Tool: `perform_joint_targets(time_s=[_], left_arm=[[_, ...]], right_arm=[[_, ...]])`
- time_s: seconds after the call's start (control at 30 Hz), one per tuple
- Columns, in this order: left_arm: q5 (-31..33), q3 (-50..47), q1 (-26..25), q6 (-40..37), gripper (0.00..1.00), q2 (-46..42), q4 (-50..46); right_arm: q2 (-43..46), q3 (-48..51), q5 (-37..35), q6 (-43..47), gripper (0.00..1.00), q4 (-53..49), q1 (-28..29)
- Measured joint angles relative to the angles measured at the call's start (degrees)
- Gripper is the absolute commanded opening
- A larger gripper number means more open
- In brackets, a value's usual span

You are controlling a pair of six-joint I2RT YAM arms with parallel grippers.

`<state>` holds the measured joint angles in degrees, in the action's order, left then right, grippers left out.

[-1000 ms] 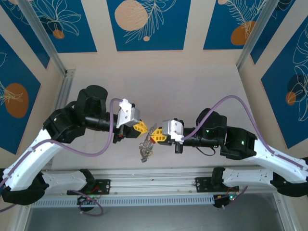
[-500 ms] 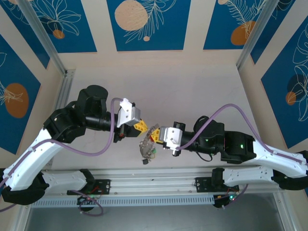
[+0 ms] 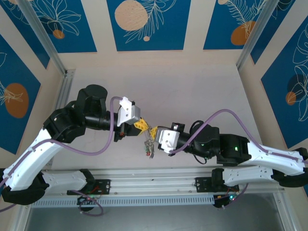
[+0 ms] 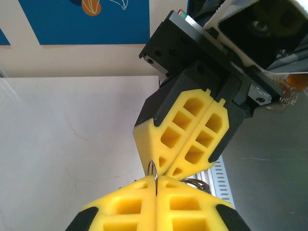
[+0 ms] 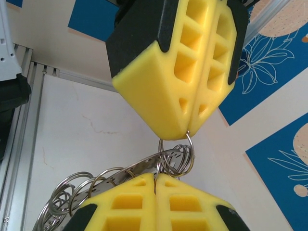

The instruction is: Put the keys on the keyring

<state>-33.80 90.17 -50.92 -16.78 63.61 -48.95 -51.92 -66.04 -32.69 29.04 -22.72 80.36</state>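
Note:
My left gripper (image 3: 144, 126) and right gripper (image 3: 153, 133) meet tip to tip above the table, both shut. The left fingers (image 4: 120, 207) pinch a thin metal ring (image 4: 152, 168). That same ring (image 5: 191, 149) hangs from the left gripper's yellow fingers (image 5: 183, 77) in the right wrist view. My right gripper (image 5: 155, 179) pinches another thin ring beside it. A curved flat metal band (image 5: 120, 177), which may be the keyring, carries several small rings. The keys (image 3: 148, 148) dangle in a tangled bunch below both grippers, with small red and green specks showing.
The pale table (image 3: 192, 91) stretches behind the grippers. An aluminium rail (image 3: 159, 171) runs along the near edge under the bunch. Blue patterned panels (image 3: 144, 24) wall the back and sides.
My right arm has turned its gripper, keeping it against the left one. The bunch has drawn together and now hangs straight down. The left arm has barely moved.

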Motion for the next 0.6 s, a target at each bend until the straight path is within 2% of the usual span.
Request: perform_joint_targets(time_s=[0.27, 0.37, 0.53, 0.6], left_arm=[[0.48, -0.02, 0.00, 0.83, 0.00, -0.17, 2.08], [0.59, -0.11, 0.00, 1.40, 0.00, -0.90, 3.28], [1.38, -1.25, 0.00, 1.88, 0.00, -3.39, 6.45], [1.97, -2.10, 0.00, 1.90, 0.00, -4.28, 7.39]], right_arm=[[0.02, 0.72, 0.81, -0.52, 0.14, 1.88, -2.51], [0.17, 0.72, 1.68, -1.40, 0.24, 1.25, -2.78], [1.25, 0.72, 3.15, -2.89, 0.34, -0.70, -2.75], [2.25, 0.72, 3.39, -3.91, 0.52, -1.11, -2.75]])
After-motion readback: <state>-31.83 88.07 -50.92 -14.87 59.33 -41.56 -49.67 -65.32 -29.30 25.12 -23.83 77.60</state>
